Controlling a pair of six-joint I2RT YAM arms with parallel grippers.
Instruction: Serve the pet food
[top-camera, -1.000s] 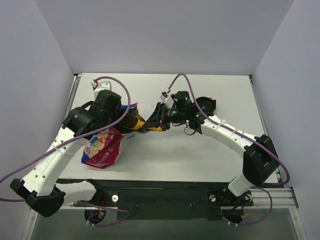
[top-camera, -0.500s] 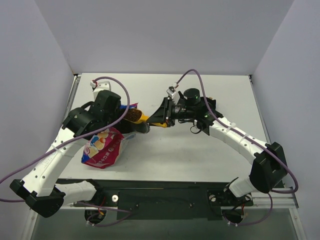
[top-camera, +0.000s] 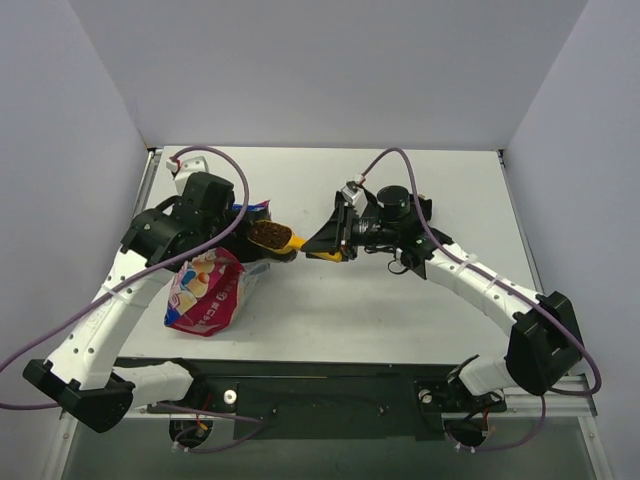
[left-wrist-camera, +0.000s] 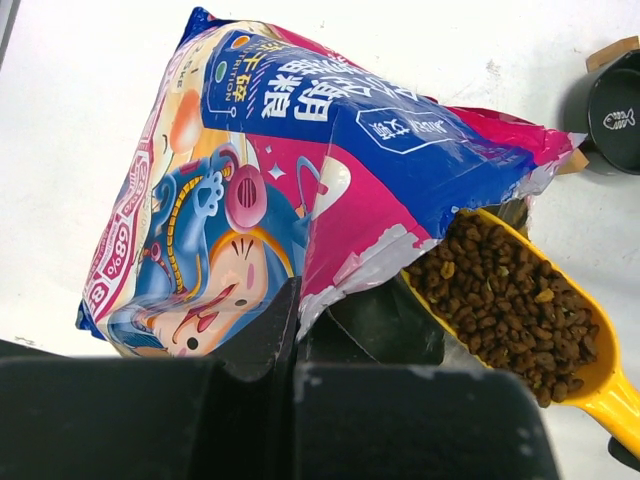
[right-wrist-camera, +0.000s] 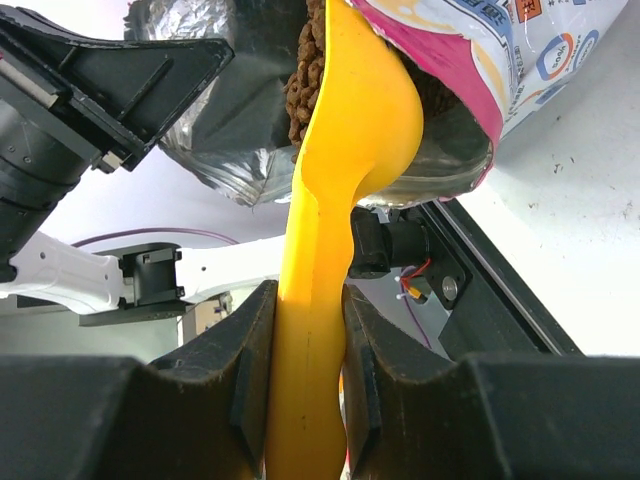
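Note:
The pet food bag (top-camera: 207, 290) lies at the left of the table, colourful front up, mouth open toward the middle; it fills the left wrist view (left-wrist-camera: 280, 180). My left gripper (left-wrist-camera: 292, 320) is shut on the bag's magenta-edged rim. My right gripper (top-camera: 338, 240) is shut on the handle of the yellow-orange scoop (right-wrist-camera: 330, 220). The scoop bowl (top-camera: 272, 236) is full of brown kibble (left-wrist-camera: 510, 300) and sits just outside the bag's mouth. A black bowl (left-wrist-camera: 615, 110) stands beyond the bag at the right in the left wrist view.
A black bowl (top-camera: 418, 208) sits behind my right arm near the table's back middle. White walls enclose the table on three sides. Purple cables loop above both arms.
The right gripper has drawn the scoop out of the bag toward the right, now loaded with kibble. The left arm has shifted slightly back, still holding the bag.

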